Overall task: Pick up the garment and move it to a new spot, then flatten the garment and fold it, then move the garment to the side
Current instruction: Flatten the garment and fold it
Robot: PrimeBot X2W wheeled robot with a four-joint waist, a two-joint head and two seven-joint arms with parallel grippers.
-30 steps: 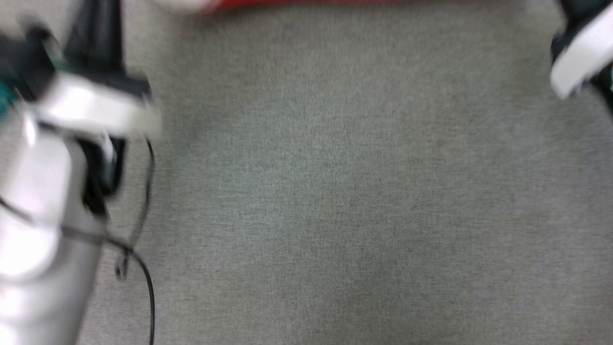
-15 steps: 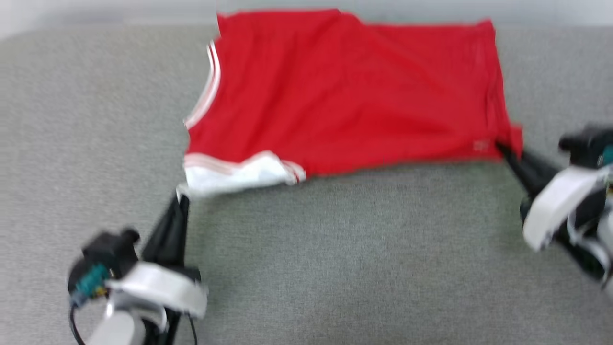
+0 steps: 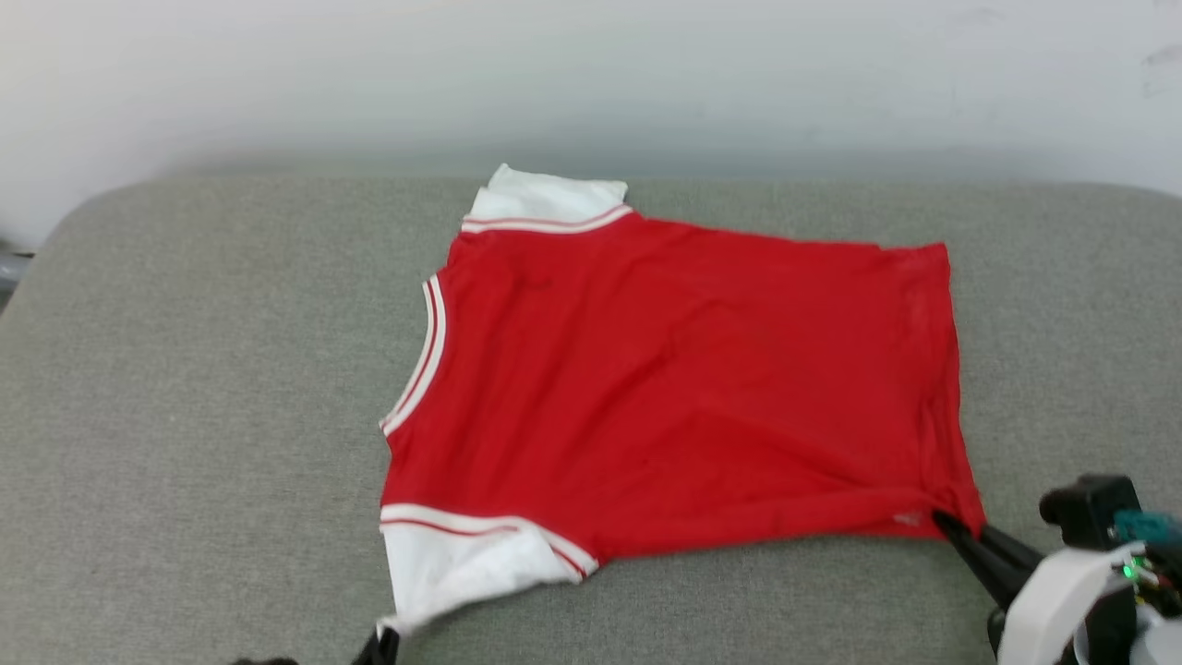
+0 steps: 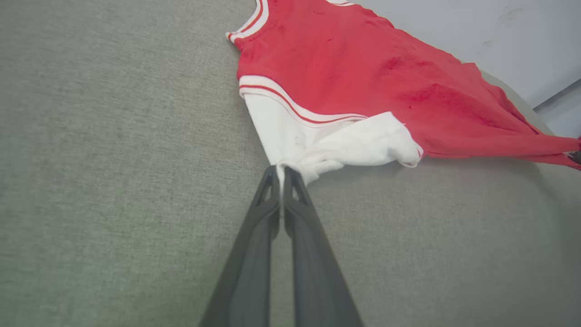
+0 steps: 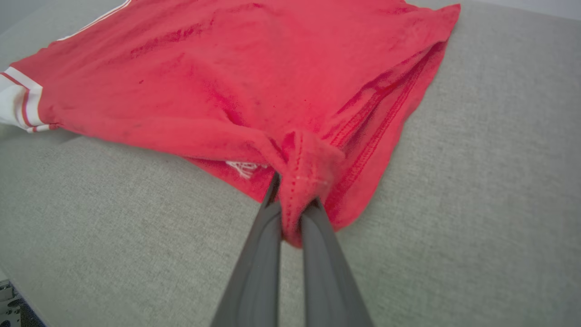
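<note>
Tension explains the pose: in the head view the red jersey T-shirt (image 3: 683,397) lies spread on the grey woven cushion (image 3: 185,388), plain side up. Its two near corners are drawn outward, I'd judge to pull it flat for folding.

Left wrist view: the left gripper (image 4: 280,170) is closed tight on the bunched tip of the white sleeve (image 4: 327,145), a soft knit edged with red-and-white ribbing.

Right wrist view: the right gripper (image 5: 292,195) is clamped on a gathered fold of the red hem corner (image 5: 308,163). The cloth is double-stitched, thin and limp, and puckers around the dark fingers (image 5: 254,272).
</note>
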